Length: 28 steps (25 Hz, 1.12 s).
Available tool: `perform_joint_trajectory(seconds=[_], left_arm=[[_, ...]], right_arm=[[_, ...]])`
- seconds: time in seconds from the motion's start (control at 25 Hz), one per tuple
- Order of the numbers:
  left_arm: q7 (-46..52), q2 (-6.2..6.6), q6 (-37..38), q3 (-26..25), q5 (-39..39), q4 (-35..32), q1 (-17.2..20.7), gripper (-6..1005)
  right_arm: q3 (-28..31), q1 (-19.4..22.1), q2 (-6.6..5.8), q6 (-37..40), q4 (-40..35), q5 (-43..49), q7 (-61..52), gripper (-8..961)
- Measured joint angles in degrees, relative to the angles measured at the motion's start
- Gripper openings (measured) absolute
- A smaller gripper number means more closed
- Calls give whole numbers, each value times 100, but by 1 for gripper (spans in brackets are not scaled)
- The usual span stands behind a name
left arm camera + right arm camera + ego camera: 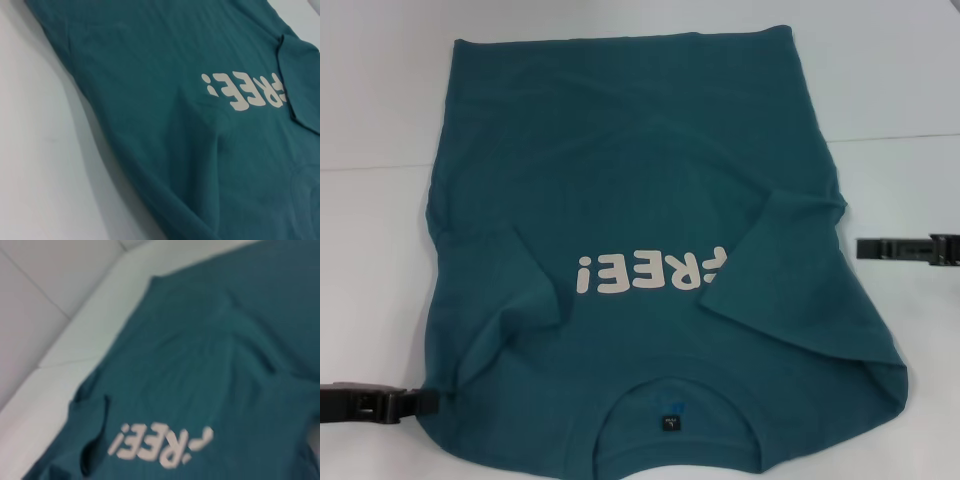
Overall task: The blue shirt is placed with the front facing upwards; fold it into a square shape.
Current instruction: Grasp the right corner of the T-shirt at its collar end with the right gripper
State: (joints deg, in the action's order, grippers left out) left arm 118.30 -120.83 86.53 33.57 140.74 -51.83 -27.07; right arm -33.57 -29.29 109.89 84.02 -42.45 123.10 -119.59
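Bench: the plain white flat bench is carrying everything, with bare surface showing along its left and right edges and its far edge.
Shirt: the large dark teal-blue cotton short-sleeved shirt is lying front up across the bench's middle, collar toward the near edge and hem toward the far edge; its right sleeve is lying folded inward over the chest, covering the start of the lettering.
Lettering: the white "FREE!" lettering is reading upside down in the head view.
Left gripper: the black left gripper is sitting at the shirt's edge near the bench's near-left corner; its fingers are pinching cloth.
Right gripper: the black right gripper is hovering by the bench's right edge, apart from the shirt; its fingers are lying pressed together.
Label: the small dark label is sitting inside the collar.
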Motion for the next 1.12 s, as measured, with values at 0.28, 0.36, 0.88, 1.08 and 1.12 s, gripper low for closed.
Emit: perform_joint_trajectory(seconds=[0.28, 0.36, 0.88, 1.08, 1.12], left_arm=[[8, -2, -8, -5, -11, -5, 0, 8], [9, -2, -8, -5, -12, -5, 0, 8], [-15, -2, -85, 16, -12, 24, -9, 7], [-28, -2, -90, -6, -12, 24, -16, 7], [-31, -2, -93, -10, -12, 24, -16, 7]], right_arm=[[5, 101, -87, 267, 2, 712, -706, 856], [5, 135, -88, 388, 24, 855, -795, 854], [-25, 219, -79, 637, 65, 1158, -1077, 837], [-42, 137, -30, 607, 72, 1320, -1105, 830], [-44, 125, -27, 597, 71, 1340, -1108, 829]])
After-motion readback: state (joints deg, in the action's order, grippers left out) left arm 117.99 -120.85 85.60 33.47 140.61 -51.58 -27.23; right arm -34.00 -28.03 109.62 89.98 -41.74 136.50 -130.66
